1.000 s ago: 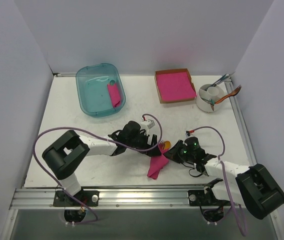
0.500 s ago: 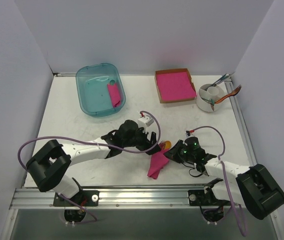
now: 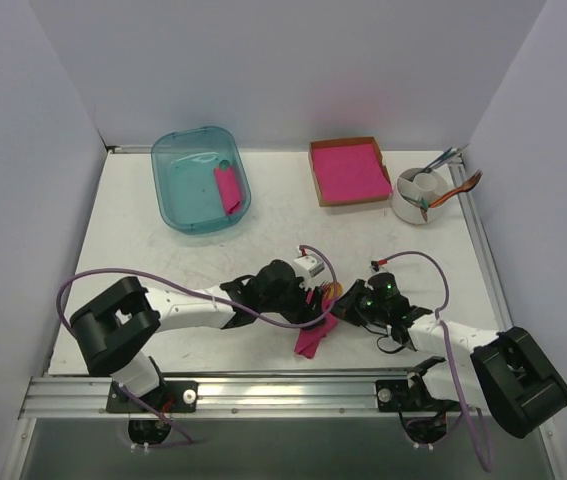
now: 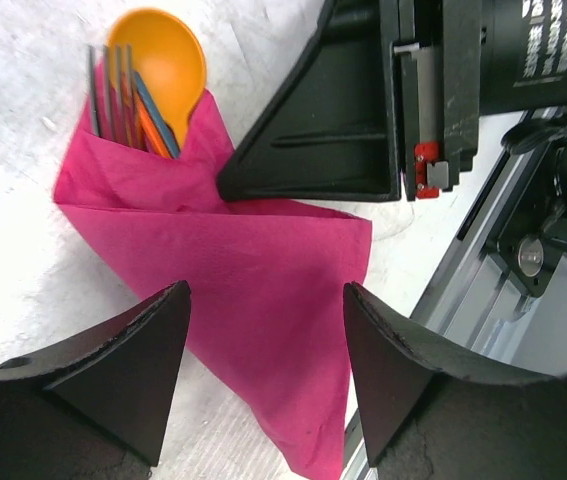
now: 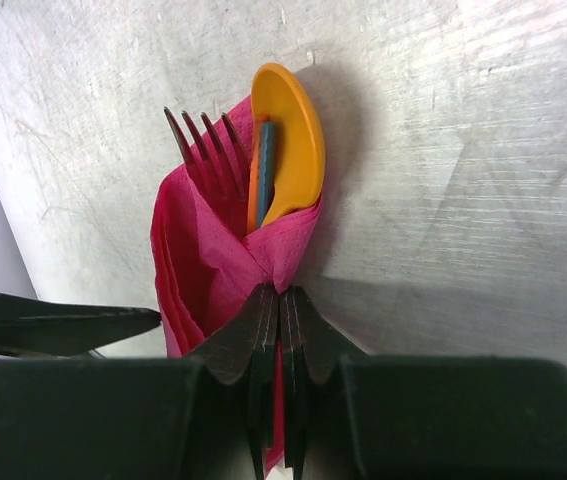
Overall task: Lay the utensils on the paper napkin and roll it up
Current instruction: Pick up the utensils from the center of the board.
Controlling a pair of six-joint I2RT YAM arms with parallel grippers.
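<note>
The magenta paper napkin [image 3: 313,337] lies folded into a long wedge near the table's front edge. The orange spoon [image 5: 293,140] and the grey fork [image 5: 208,145] stick out of its far end, with a thin blue strip between them. My right gripper [image 5: 281,295] is shut on the napkin's crossed folds [image 5: 213,260] just below the utensils. My left gripper [image 4: 263,300] hovers open over the napkin's wide lower part [image 4: 253,270], one finger on each side, and holds nothing. The spoon [image 4: 158,60] and fork [image 4: 113,95] show at the top left of the left wrist view.
A teal bin [image 3: 200,178] with a pink roll [image 3: 228,190] stands at the back left. A cardboard box of pink sheets [image 3: 348,170] and a white cup of cutlery [image 3: 423,192] stand at the back right. A metal rail [image 3: 263,390] runs along the near edge.
My left arm has moved only slightly, its gripper still close to the napkin, and its jaws have narrowed a little. The right gripper and the napkin have stayed put.
</note>
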